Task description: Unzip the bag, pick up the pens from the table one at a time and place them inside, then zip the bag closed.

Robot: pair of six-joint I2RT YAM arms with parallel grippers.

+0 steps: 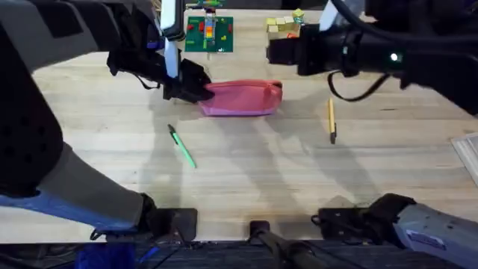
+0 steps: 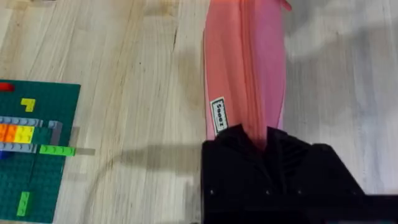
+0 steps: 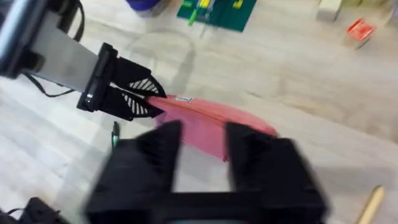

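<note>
Bag [image 1: 243, 98]: upper centre on table [image 1: 246, 179], zipped.
Left gripper [image 2: 256, 138]: pinching bag's end.
Right gripper [image 3: 202, 146]: slightly open, hovering.
Pens: green pen [image 1: 181, 146], yellow pen [image 1: 331, 119] lying apart.
Risk: pouch dragging instead of unzipping; weak pinch.

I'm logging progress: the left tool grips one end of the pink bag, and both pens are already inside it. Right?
Not quite. The left tool does grip the end of the pink bag, but the overhead view shows the green pen and the yellow-orange pen lying on the table.
</note>
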